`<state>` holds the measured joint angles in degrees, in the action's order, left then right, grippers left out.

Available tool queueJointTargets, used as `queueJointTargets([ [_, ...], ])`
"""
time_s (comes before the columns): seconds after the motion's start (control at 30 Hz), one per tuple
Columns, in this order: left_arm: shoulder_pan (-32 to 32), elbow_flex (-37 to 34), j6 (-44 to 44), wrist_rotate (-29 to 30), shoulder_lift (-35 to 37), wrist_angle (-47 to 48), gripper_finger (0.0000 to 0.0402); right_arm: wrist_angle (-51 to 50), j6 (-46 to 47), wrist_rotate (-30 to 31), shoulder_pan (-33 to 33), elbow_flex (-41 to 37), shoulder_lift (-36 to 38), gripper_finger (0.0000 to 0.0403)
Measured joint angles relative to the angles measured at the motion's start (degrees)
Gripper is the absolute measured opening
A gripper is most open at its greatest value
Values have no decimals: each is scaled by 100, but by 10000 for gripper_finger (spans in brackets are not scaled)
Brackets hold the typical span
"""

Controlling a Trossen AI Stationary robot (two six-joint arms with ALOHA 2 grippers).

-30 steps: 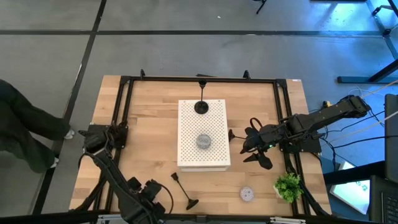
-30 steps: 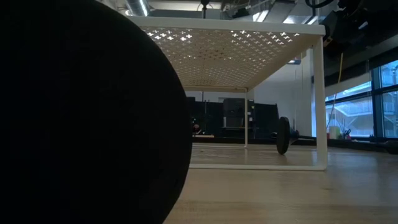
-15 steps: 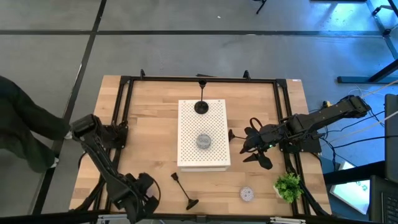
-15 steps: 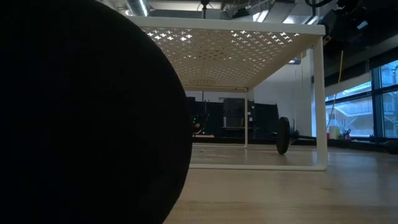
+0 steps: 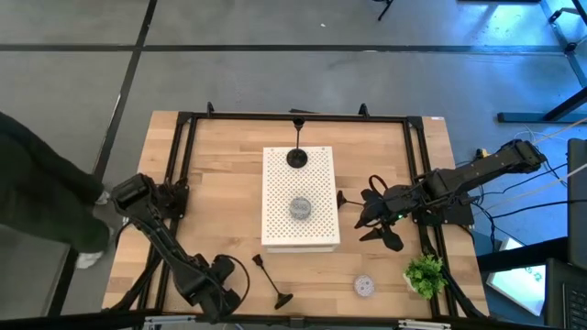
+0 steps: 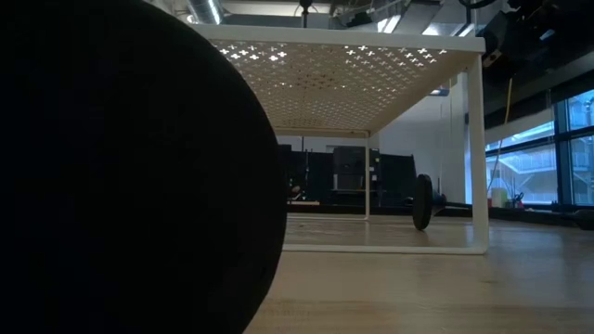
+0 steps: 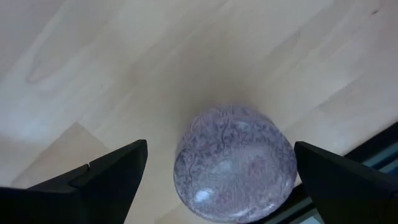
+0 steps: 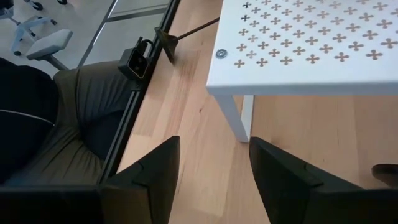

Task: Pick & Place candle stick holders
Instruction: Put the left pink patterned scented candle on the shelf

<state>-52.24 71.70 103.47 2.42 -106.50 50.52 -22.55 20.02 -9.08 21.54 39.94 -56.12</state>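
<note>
My left gripper (image 5: 218, 289) is open near the table's near edge. In the left wrist view its fingers stand on either side of a lavender patterned puck (image 7: 233, 165) on the wood; I cannot see that they touch it. A black holder (image 5: 296, 158) stands upright on the white board (image 5: 316, 174), with a grey puck (image 5: 301, 208) nearer on it. Another black holder (image 5: 271, 280) lies on its side on the table; it also shows in the right wrist view (image 8: 186, 30). A pale puck (image 5: 364, 286) sits near the front right. My right gripper (image 5: 371, 216) is open and empty, right of the board.
A green plant (image 5: 425, 273) stands at the front right corner. A black frame (image 5: 293, 116) runs round the table. A small dark piece (image 5: 341, 196) lies between the board and my right gripper. A person (image 5: 37, 197) stands off the table's left edge. A dark round shape (image 6: 130, 167) fills the low view's left.
My left arm's upper joint has swung toward the table's left edge and partly back. Its gripper has stayed by the near edge, shifting a little left and then right again. The person at the left has moved. My right arm has kept still.
</note>
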Motion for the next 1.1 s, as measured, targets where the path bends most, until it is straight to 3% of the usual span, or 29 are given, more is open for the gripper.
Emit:
queueJointTargets([
  [0.17,-92,2,163,-13,0,-196,400,0,12,0,0,0,0,195],
  [0.47,-145,2,98,510,0,-495,400,-2,12,0,0,0,0,195],
  [1.1,-145,-361,277,146,0,-797,400,-9,10,-1,0,0,0,195],
])
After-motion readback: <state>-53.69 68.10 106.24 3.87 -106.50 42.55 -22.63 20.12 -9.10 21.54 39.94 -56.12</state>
